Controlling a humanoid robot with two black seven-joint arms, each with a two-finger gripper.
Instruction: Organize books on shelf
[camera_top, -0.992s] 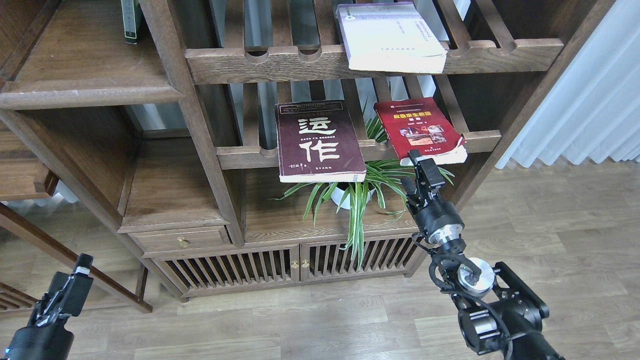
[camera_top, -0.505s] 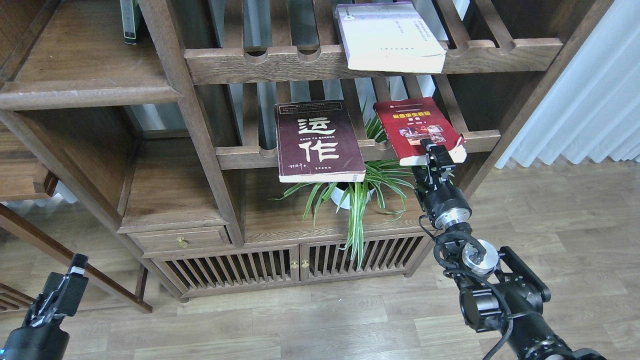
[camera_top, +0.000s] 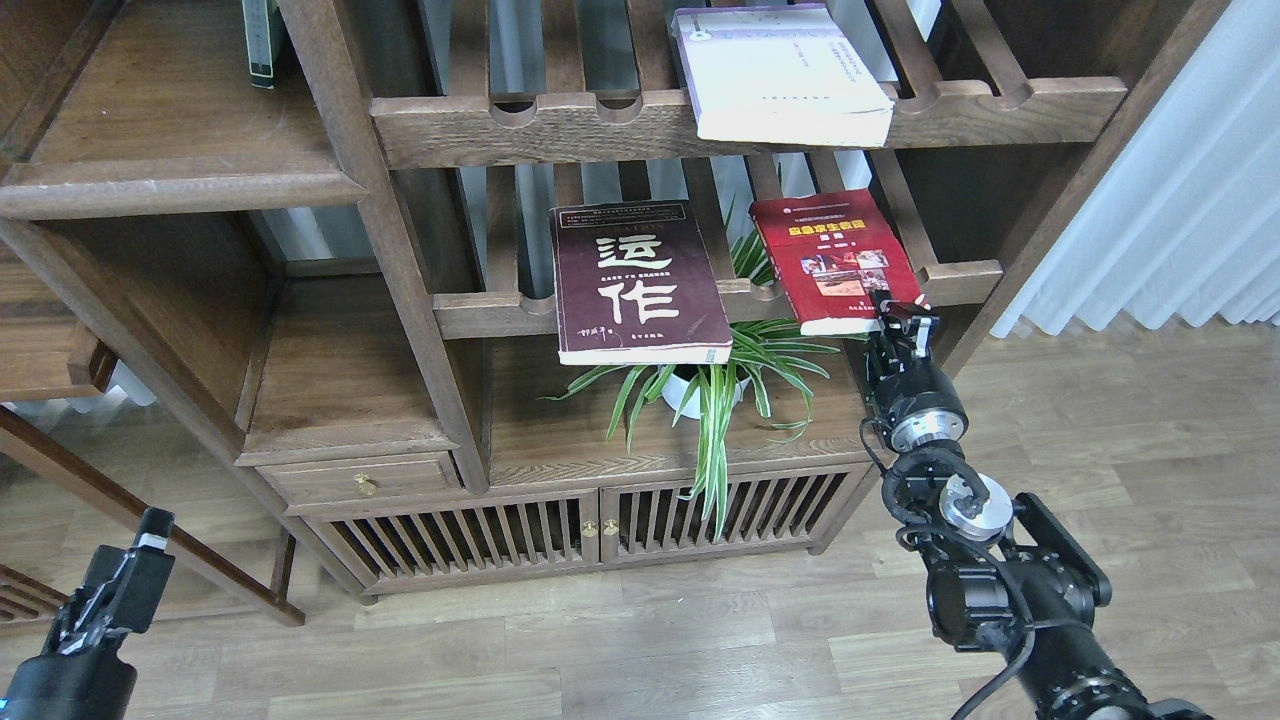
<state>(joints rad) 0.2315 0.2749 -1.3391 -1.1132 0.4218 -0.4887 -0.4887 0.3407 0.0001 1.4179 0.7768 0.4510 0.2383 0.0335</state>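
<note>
The dark maroon book (camera_top: 635, 285) with large white characters lies on the middle slatted rack, overhanging its front rail. The red book (camera_top: 830, 260) with a cover photo lies to its right on the same rack. The pale white-lavender book (camera_top: 780, 75) lies on the upper slatted rack. The solid dark-brown shelf (camera_top: 180, 185) with a rounded front edge is at the upper left. My right gripper (camera_top: 903, 315) is at the red book's front right corner; its fingers are dark and cannot be told apart. My left gripper (camera_top: 150, 535) hangs low at the far left, away from the books.
A potted spider plant (camera_top: 710, 390) stands under the middle rack on the cabinet top. A green book (camera_top: 262, 40) stands at the back of the solid shelf. A cabinet with slatted doors (camera_top: 600, 530) is below. A white curtain (camera_top: 1180, 200) hangs at the right.
My right gripper has moved to the right, from under the red book's front edge to its front right corner. The red book has shifted slightly. My left gripper stayed at the same height.
</note>
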